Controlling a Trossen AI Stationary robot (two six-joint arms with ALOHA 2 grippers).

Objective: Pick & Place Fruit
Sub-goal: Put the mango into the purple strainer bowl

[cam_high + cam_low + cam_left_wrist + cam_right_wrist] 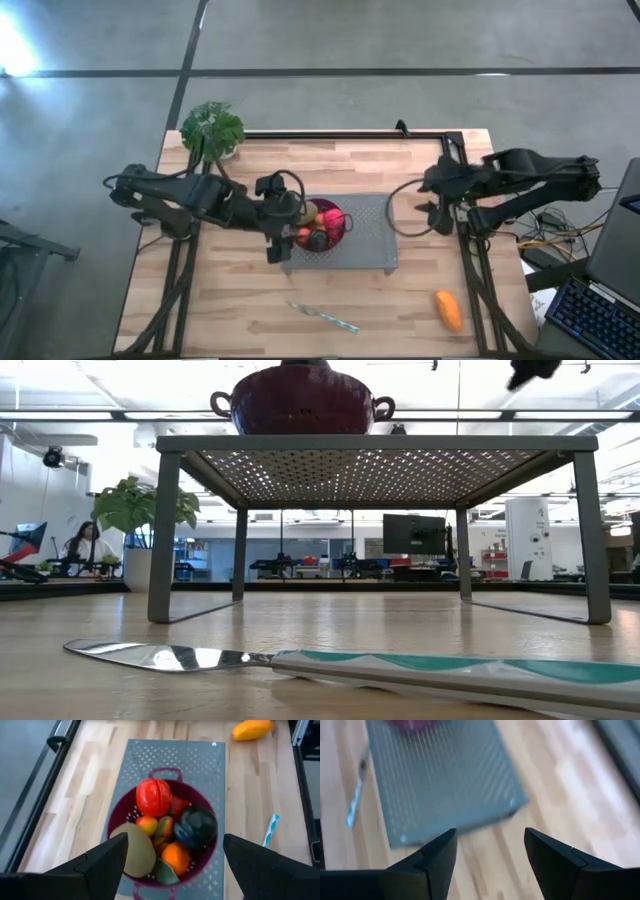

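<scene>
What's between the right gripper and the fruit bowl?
High view: bare perforated rack, a strip of table and a black cable loop between right gripper and the fruit bowl.

A maroon colander (125, 820) on a grey perforated rack (200, 760) holds a red ball (154, 797), dark plum (195, 826) and olive-green kiwi (137, 847); the bench (400, 300) is pale striped wood.

Left arm: reaches in from the left side of the table toward its middle; hand held high and tilted
Left gripper (283, 238): fingers (100, 865) spread wide apart; nothing between them
Right arm: folded at the right side of the table; elbow out toward the edge
Right gripper (432, 205): fingers (432, 857) parted; nothing held
</scene>
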